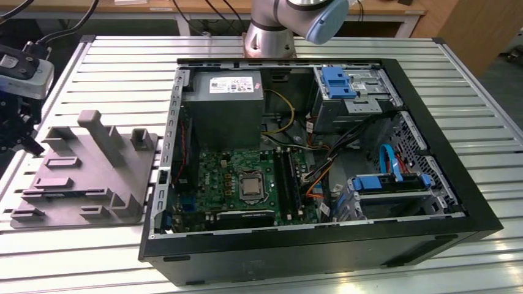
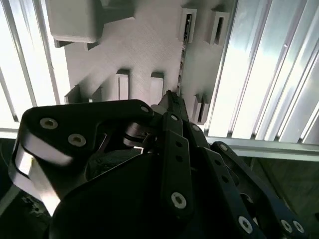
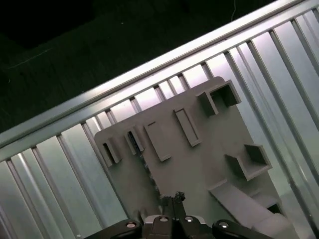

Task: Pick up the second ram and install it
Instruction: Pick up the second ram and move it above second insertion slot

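The second ram [image 3: 145, 163] stands on its long edge in a slot of the grey fixture [image 3: 209, 149], a thin dark stick that also runs across the fixture in the second wrist view [image 2: 182, 55]. In the exterior view it is a bluish-dark strip [image 1: 70, 192] low on the fixture [image 1: 90, 177]. My gripper [image 1: 29, 142] hangs above the fixture's edge at the exterior view's left. Its fingertips [image 3: 174, 198] are together just past one end of the ram, with nothing between them. The dark linkage of the gripper [image 2: 171, 98] hides part of the fixture.
The open computer case [image 1: 327, 245] lies at the exterior view's right of the fixture. Inside are the green motherboard [image 1: 225, 177], its long black memory slots [image 1: 286, 179], a power supply [image 1: 222, 104] and blue drive cages [image 1: 392, 184]. The slatted metal table [image 1: 106, 67] carries everything.
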{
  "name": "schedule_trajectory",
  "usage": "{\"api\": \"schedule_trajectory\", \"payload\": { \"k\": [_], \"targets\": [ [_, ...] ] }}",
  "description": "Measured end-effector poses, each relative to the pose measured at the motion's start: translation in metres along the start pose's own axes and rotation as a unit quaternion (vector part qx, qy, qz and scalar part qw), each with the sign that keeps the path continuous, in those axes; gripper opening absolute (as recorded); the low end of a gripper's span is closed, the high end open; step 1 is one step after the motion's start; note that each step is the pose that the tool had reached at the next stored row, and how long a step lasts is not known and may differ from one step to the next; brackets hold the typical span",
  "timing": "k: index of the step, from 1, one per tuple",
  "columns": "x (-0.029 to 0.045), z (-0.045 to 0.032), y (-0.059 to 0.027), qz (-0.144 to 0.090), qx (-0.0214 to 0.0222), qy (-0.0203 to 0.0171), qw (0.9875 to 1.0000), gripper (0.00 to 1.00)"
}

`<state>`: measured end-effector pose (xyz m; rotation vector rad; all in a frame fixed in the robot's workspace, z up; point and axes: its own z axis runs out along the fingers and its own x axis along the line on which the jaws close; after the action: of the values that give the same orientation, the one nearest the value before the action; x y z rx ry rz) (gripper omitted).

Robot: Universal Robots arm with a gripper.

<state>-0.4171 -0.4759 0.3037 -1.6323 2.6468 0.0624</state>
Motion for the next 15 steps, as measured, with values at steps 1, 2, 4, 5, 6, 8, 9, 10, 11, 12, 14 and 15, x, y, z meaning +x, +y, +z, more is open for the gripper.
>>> {"api": "schedule_trajectory", "payload": {
  "k": [1,2,4,5,6,8,9,10,11,12,14,15],
  "targets": [
    [0.0000,0.0002,0.0000,-0.009,-0.0002,0.0001,1.0000,0.10],
    [0.0000,0.0005,0.0001,-0.017,-0.0004,0.0001,0.9999,0.10],
    [0.0001,0.0012,0.0000,-0.036,-0.0010,0.0003,0.9994,0.10],
    [0.0001,0.0015,0.0000,-0.045,-0.0014,0.0005,0.9990,0.10],
    [0.0001,0.0020,0.0000,-0.054,-0.0018,0.0006,0.9985,0.10],
    [0.0002,0.0027,-0.0001,-0.072,-0.0025,0.0008,0.9974,0.10],
    [0.0002,0.0031,-0.0001,-0.081,-0.0029,0.0009,0.9967,0.10],
    [0.0002,0.0035,0.0000,-0.090,-0.0033,0.0011,0.9959,0.10],
    [0.0002,0.0039,-0.0001,-0.099,-0.0036,0.0012,0.9951,0.10],
    [0.0002,0.0044,-0.0001,-0.109,-0.0040,0.0013,0.9941,0.10],
    [0.0003,0.0053,-0.0001,-0.126,-0.0049,0.0016,0.9920,0.10],
    [0.0003,0.0057,-0.0001,-0.135,-0.0053,0.0017,0.9908,0.10]
  ]
}}
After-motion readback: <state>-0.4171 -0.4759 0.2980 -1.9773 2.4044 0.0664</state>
